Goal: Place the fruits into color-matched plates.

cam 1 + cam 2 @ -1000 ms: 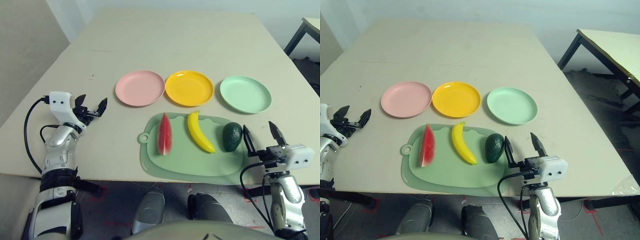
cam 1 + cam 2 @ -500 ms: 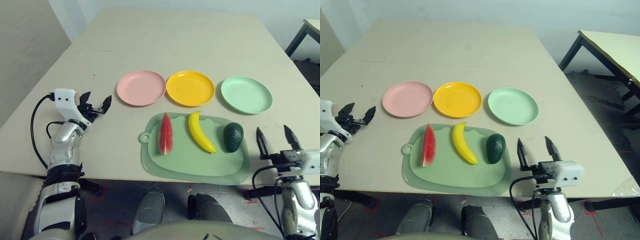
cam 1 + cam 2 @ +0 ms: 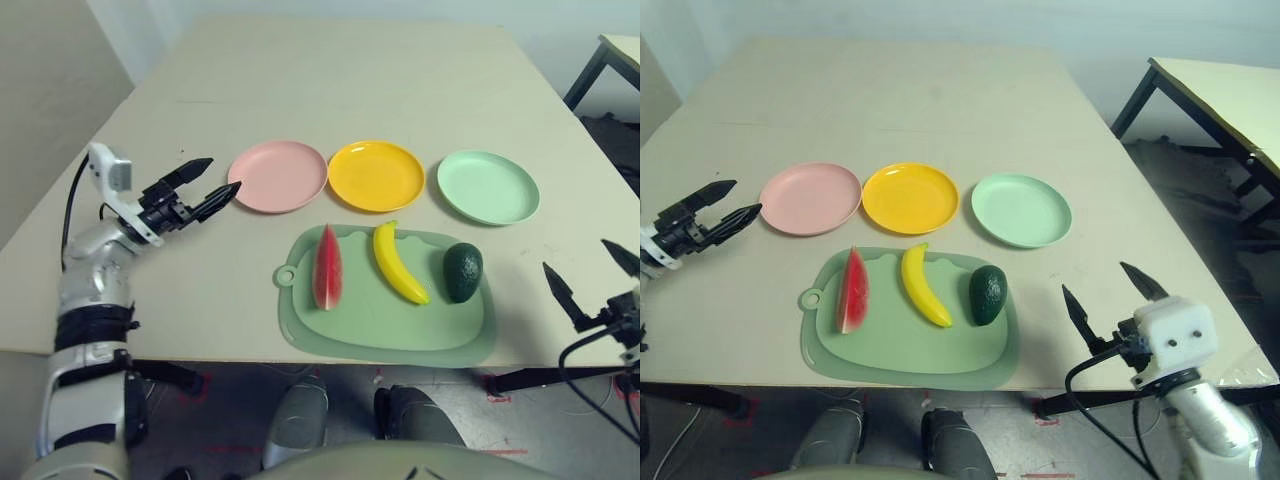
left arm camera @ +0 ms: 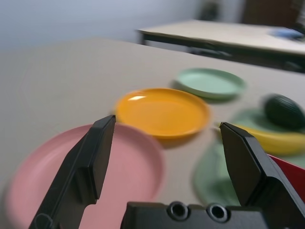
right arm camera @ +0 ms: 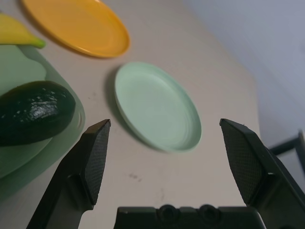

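Side by side on the green cutting board point(image 3: 345, 339) lie three toy fruits: the red watermelon wedge point(image 3: 327, 268) toward the robot's left, the yellow banana point(image 3: 399, 265) in the middle, and the dark green avocado point(image 3: 462, 272) toward the right. They are apart from one another, and the banana's stem end reaches the board's far edge. The watermelon wedge points lengthwise away from the robot, its rind down, while the banana lies slanted and curved.

Beyond the board, the three round plates stand in a row, all empty: the pink plate point(image 3: 278, 176) at the left, the yellow-orange plate point(image 3: 377, 176) just beside it, and the mint green plate point(image 3: 489, 187) farther right, with a gap between it and the yellow-orange one.

The left gripper point(image 3: 207, 187) has its two black fingers spread wide with nothing between them, near the pink plate's left side. The right gripper point(image 3: 1097, 291) is also wide open and empty, over the table point(image 3: 350, 70) to the right of the board, apart from the avocado.

Past the table's right side, a second table point(image 3: 1235, 105) with dark legs stands near the pale wall point(image 3: 940, 18).
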Robot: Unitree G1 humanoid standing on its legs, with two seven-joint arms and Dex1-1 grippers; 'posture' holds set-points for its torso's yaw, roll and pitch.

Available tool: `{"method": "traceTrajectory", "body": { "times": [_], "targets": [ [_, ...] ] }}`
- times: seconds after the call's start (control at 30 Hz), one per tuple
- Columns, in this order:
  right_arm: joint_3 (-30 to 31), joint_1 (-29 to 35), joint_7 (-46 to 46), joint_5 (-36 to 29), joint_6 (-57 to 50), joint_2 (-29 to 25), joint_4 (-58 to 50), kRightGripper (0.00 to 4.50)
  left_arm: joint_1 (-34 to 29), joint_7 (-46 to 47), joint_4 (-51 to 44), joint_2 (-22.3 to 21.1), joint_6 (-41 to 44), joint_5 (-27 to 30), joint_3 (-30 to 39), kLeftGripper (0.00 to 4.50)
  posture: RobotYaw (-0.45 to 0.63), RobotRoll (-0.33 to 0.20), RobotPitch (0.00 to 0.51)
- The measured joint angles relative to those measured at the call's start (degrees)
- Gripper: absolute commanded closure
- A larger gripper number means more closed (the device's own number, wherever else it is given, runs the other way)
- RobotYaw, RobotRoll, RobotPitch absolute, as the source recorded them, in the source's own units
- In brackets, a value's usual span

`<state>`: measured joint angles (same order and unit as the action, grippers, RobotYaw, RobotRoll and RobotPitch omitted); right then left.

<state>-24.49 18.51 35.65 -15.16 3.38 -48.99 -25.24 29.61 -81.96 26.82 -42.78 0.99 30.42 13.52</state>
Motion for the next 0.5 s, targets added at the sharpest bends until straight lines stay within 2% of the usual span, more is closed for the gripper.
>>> {"method": "traceTrajectory", "body": {
  "times": [0.17,0.27,0.33,0.5],
  "targets": [
    [7.4,-11.4,9.4,5.4,1.4,-11.8,3.2,0.0,1.6,-8.7,-3.7,-0.8,-1.0,-1.2,-6.4,0.03,0.17,0.0,0.117],
    [14.4,-17.6,16.9,9.1,6.2,-17.0,8.4,0.0,1.7,-9.9,-6.7,-5.7,-1.8,-1.7,-12.9,0.03,0.17,0.0,0.112],
    [18.7,-22.7,21.6,11.2,9.2,-19.3,11.7,0.0,2.1,-10.0,-7.9,-8.4,-2.0,-2.6,-16.8,0.03,0.17,0.0,0.109],
    [26.5,-33.2,29.8,15.4,14.8,-21.0,15.9,0.0,6.0,-10.1,-10.9,-9.2,1.7,-2.1,-18.5,0.03,0.17,0.0,0.105]
  ]
}}
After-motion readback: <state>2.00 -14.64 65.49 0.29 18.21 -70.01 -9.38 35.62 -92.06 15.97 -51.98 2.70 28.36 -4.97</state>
